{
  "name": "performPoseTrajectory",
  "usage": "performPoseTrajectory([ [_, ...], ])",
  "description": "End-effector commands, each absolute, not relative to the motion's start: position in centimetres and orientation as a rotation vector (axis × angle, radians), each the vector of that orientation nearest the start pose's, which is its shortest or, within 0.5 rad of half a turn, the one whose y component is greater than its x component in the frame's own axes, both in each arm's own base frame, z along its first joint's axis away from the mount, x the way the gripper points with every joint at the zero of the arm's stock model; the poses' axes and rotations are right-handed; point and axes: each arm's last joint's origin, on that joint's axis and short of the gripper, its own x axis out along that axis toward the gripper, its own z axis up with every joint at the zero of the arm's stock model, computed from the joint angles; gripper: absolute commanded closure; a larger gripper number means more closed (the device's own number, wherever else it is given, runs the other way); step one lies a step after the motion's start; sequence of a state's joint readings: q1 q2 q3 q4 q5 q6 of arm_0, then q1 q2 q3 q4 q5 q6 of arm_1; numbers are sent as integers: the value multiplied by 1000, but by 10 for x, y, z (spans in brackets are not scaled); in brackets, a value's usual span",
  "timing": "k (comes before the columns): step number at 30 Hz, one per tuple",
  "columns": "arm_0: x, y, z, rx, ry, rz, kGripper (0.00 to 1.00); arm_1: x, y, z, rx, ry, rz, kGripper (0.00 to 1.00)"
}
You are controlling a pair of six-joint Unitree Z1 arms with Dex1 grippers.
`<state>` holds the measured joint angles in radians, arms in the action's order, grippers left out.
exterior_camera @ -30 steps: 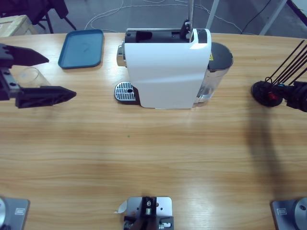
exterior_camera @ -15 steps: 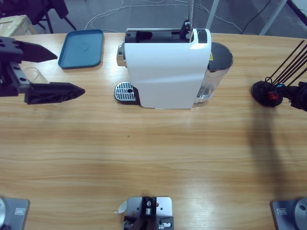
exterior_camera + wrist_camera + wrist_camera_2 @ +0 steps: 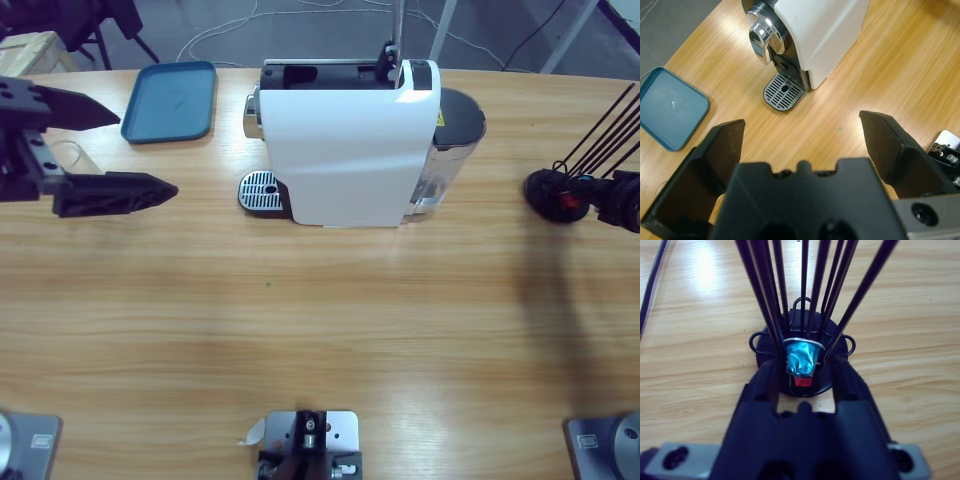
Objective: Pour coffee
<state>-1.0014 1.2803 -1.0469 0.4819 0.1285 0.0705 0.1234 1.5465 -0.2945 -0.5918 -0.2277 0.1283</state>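
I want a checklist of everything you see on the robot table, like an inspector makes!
Surface: long wooden table, bare in front.
Job's things: white coffee machine with a drip grate at its foot; clear glass cup near the left gripper; blue capsule in a black wire capsule rack.
Clutter: empty blue tray by the far edge.
Grippers: left gripper wide open, holding nothing; right gripper at the rack's base, jaws either side of the capsule, grip unclear.
Cables: white cables on the floor beyond the table.
Surroundings: grey floor, metal frame legs.
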Motion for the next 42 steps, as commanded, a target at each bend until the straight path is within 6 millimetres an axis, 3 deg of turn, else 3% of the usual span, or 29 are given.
performPoseTrajectory([
  [1, 126, -187, 354, 478, 632, -846, 0, 206, 12, 181, 1, 677, -129, 1000],
  [11, 125, -186, 353, 477, 634, -845, 0, 203, 11, 188, -4, 645, -122, 1000],
  [16, 126, -187, 353, 477, 634, -845, 0, 186, 9, 215, -25, 605, -124, 1000],
  [20, 126, -187, 354, 473, 628, -846, 0, 186, 9, 251, -28, 540, -119, 1000],
  [26, 124, -185, 353, 469, 629, -846, 0, 184, 9, 279, -26, 493, -120, 1000],
  [34, 121, -187, 350, 467, 641, -852, 0, 146, 9, 330, -19, 385, -113, 1000],
  [40, 119, -189, 350, 467, 637, -856, 0, 121, 11, 345, -18, 350, -51, 1000],
  [42, 118, -189, 350, 465, 635, -855, 0, 119, 21, 346, -50, 353, 74, 1000],
])
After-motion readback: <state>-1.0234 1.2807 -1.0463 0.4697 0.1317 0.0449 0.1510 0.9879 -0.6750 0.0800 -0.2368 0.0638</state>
